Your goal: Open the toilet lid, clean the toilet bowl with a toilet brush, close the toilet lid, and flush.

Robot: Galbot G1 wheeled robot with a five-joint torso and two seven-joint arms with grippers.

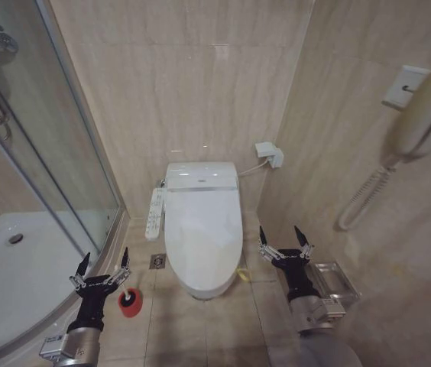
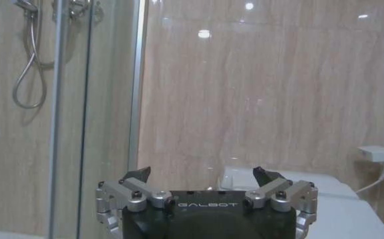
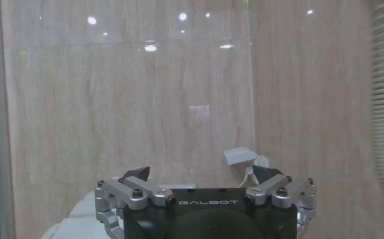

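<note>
our left gripper [image 1: 103, 264] spread, empty, above the small white-handled toilet brush [image 1: 130, 300] in its red cup | glossy white oval toilet lid [image 1: 203, 229] shut, centre | our right gripper [image 1: 284, 240] spread, empty, right of toilet

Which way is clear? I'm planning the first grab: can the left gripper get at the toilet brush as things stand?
Probably yes: the open left gripper hangs just beside the toilet brush, with bare floor between them and nothing in the way.
</note>
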